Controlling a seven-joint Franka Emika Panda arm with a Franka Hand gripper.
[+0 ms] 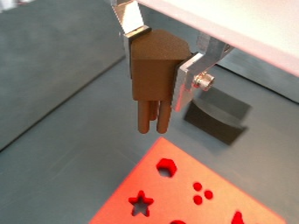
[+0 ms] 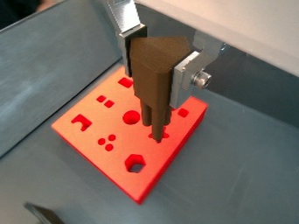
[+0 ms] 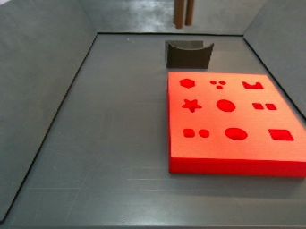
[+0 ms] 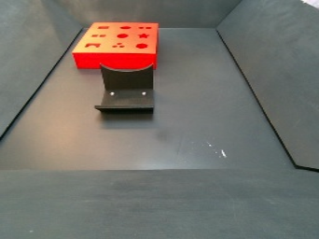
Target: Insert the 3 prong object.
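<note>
1. Nearest in both wrist views: claw [image 1: 160,68] closed on the 3 prong object [image 1: 153,79], silver fingers [image 1: 191,79] flat against the sides of the brown block.
2. Held upright, prongs [image 2: 156,123] pointing down, clear of everything below.
3. Seen in a wrist view hanging above the red board [image 2: 111,149], prong tips lined up over the far part of it, near the round hole [image 2: 132,116]; contact cannot be told, though a gap looks likely.
4. Below and beyond the piece in a wrist view: dark counter [image 1: 65,96], a corner of the red board [image 1: 176,192] with its star cutout [image 1: 140,204] and three-dot cutout [image 1: 201,190], and the fixture [image 1: 219,116] just beside that board.
5. In a side view, red board [image 3: 233,121] lying flat on the counter [image 3: 102,134], fixture [image 3: 187,53] just beyond its far edge.
6. Farthest, at the very top of that side view: only the lower end of the 3 prong object [image 3: 184,12] showing, high above the fixture, claw itself out of the picture.
7. In a side view from the opposite end: fixture [image 4: 126,89] nearer, red board [image 4: 117,45] behind it, with a clear gap between them.
</note>
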